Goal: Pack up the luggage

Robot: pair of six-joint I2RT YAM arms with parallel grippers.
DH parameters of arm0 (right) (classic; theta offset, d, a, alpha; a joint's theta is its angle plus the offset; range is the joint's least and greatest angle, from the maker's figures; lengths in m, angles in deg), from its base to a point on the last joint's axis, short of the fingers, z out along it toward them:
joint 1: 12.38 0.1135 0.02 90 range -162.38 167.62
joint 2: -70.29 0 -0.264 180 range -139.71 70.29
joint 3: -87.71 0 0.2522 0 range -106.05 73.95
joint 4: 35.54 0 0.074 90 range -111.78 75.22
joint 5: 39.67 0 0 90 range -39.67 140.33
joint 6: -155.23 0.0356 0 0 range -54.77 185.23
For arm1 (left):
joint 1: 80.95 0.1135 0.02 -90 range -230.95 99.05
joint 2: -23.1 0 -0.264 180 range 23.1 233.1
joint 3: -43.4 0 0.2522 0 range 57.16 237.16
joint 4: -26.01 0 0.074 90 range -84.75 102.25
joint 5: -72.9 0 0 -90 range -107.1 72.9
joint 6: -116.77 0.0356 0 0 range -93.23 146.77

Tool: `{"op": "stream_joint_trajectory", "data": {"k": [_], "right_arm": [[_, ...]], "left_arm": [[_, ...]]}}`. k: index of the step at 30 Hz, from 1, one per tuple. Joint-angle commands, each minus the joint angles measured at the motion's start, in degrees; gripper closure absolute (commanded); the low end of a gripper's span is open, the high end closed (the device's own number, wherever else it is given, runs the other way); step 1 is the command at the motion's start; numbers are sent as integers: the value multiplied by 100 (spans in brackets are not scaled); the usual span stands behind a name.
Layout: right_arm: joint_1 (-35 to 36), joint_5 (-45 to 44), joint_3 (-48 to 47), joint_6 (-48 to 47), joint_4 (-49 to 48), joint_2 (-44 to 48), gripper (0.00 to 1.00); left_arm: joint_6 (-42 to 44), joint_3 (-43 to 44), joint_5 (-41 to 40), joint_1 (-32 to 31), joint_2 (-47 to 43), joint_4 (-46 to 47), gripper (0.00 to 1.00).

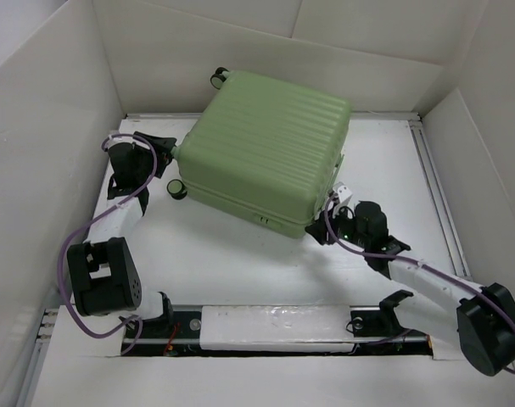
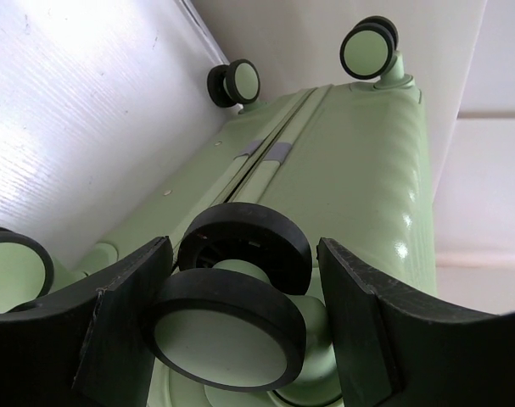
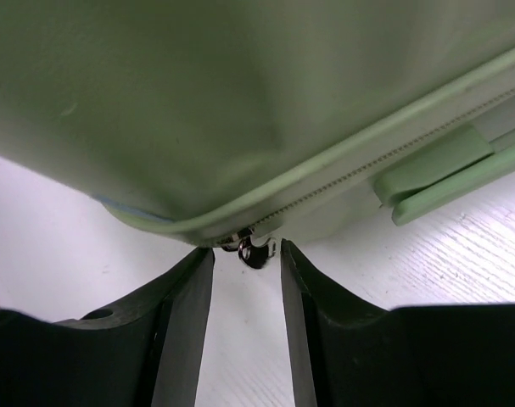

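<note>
Right wrist: right gripper (image 3: pixel 247 254), narrowly parted, flanks zipper pull (image 3: pixel 254 251) at luggage (image 3: pixel 240 102) edge; left wrist: left gripper (image 2: pixel 244 248) widely straddles a wheel (image 2: pixel 232 326).

Luggage (image 1: pixel 265 153) flat mid-table (image 1: pixel 240 271); left gripper (image 1: pixel 165 148) at its left, right gripper (image 1: pixel 332 202) at near-right corner.

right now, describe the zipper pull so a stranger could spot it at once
Find the pale green luggage and go to its near right corner, by the right gripper. At the seam hangs the zipper pull: small, dark metal, unlike the pale green tab beside it.
</note>
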Motion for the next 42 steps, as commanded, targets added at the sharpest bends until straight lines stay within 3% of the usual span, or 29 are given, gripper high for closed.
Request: {"op": "stream_joint_trajectory", "data": {"k": [1, 2, 10, 19, 21, 23, 24, 27, 29, 30, 31, 32, 34, 35, 37, 42], "right_arm": [[99, -129, -476, -225, -539, -155, 57], [99, -243, -476, -278, -539, -155, 57], [608, -893, -247, -86, -741, 520, 100], [2435, -2323, 201, 1067, 13, 1410, 100], [2437, -2546, 139, 1067, 295, 1296, 100], [2376, -2626, -96, 1005, 375, 1164, 100], [2376, -2565, -159, 927, 453, 998, 100], [2235, -2407, -352, 873, 454, 769, 100], [2112, -2353, -449, 812, 454, 593, 100], [2007, -2223, -528, 812, 454, 592, 100], [1937, -2143, -529, 742, 454, 514, 100], [1858, -2064, -616, 741, 454, 452, 100], [1594, -1783, -764, 671, 454, 399, 100], [1506, -1677, -818, 619, 454, 347, 100], [1278, -1432, -1011, 566, 454, 294, 100], [856, -1246, -1477, 250, 1041, 232, 100]], "left_arm": [[234, 15, 917, -247, -110, 929, 100], [234, 14, 918, -247, -110, 929, 100], [296, -170, 918, -247, -110, 1043, 100], [32, -487, 917, -247, -110, 1360, 100], [93, -487, 918, -247, -162, 1002, 100], [495, -224, 515, -247, -355, 18, 74], [628, -223, 287, -247, -739, -255, 41], [945, -223, -750, -247, -1801, -994, 0], [1130, -161, -1093, -247, -2287, -1433, 0], [1270, -161, -1017, -247, -2516, -1435, 7], [1506, -240, -877, -474, -2979, -1435, 24], [1587, -354, -605, -650, -3167, -1435, 67], [1588, -915, -156, -1193, -3509, -1435, 91], [1588, -1143, -50, -1405, -3590, -1435, 98], [1509, -2036, -66, -1923, -3704, -1156, 100], [1035, -2842, -1382, -4436, -3328, -338, 100]]}}
